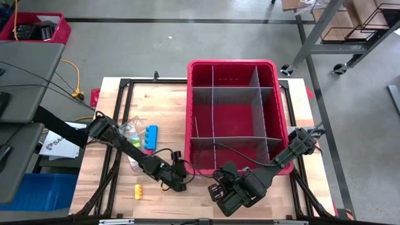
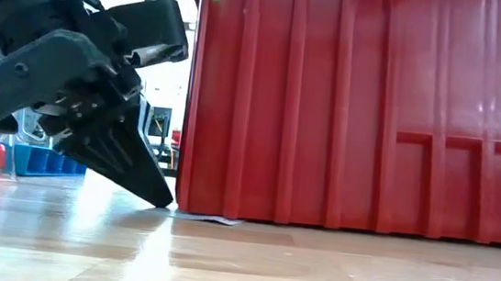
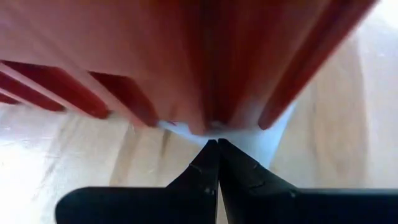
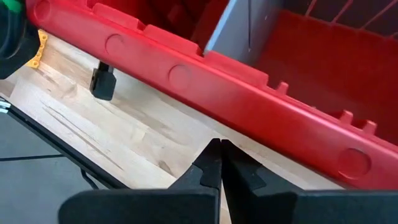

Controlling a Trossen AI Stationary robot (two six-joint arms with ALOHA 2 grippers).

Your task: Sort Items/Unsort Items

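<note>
Filling the table's [image 1: 125, 87] right half, the red bin [image 1: 232, 67] (grey dividers inside) sits with the left gripper [image 1: 186, 174] low at its near left corner, jaws pressed shut beside a white scrap [image 2: 208, 218], holding nothing visible. Near the bin's front edge, the right gripper [image 1: 220, 182] is shut and empty. Beside a clear bag [image 1: 131, 129] lies a blue block [image 1: 150, 138]; a yellow block [image 1: 138, 191] lies nearer the front.
</note>
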